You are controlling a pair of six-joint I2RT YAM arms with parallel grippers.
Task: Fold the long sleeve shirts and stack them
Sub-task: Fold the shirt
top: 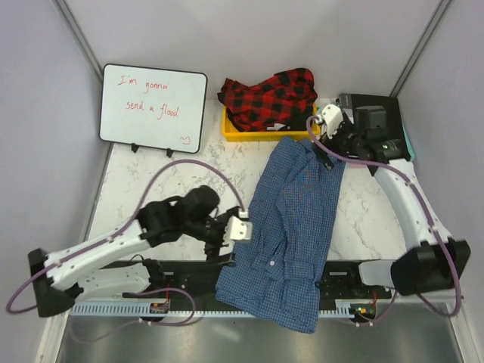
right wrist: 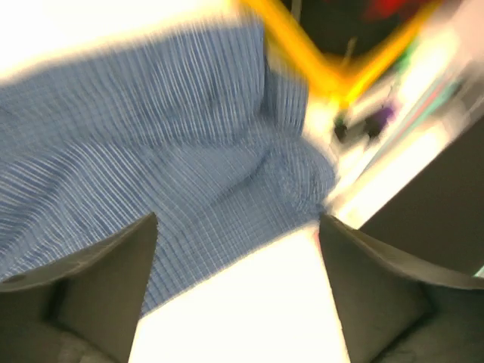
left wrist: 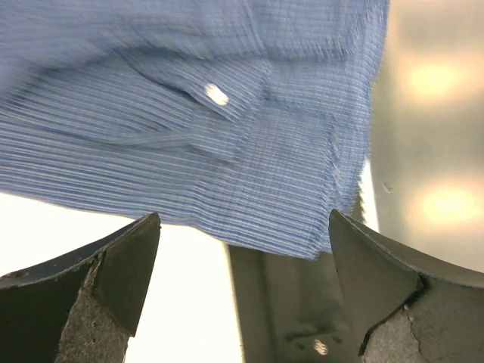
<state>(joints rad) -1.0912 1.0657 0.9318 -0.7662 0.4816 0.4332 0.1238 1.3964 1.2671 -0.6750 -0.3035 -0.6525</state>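
On the table [top: 151,185] the blue checked shirt [top: 291,227] is laid lengthwise, its hem hung over the near edge. The red-and-black plaid shirt [top: 268,97] is bunched in a yellow bin [top: 227,130] behind. The left tool [top: 238,229], at the blue shirt's left edge, and the right tool [top: 327,119], by its collar, are spread and empty.

A: Beside the left gripper [top: 240,228]?
B: The blue shirt [top: 291,227]: fine white check, white button [left wrist: 217,94].
A: Beside the right gripper [top: 327,121]?
B: The plaid shirt [top: 268,97]: red-and-black buffalo squares, in a yellow bin [top: 231,132]; table [top: 166,181], white marble veined grey.
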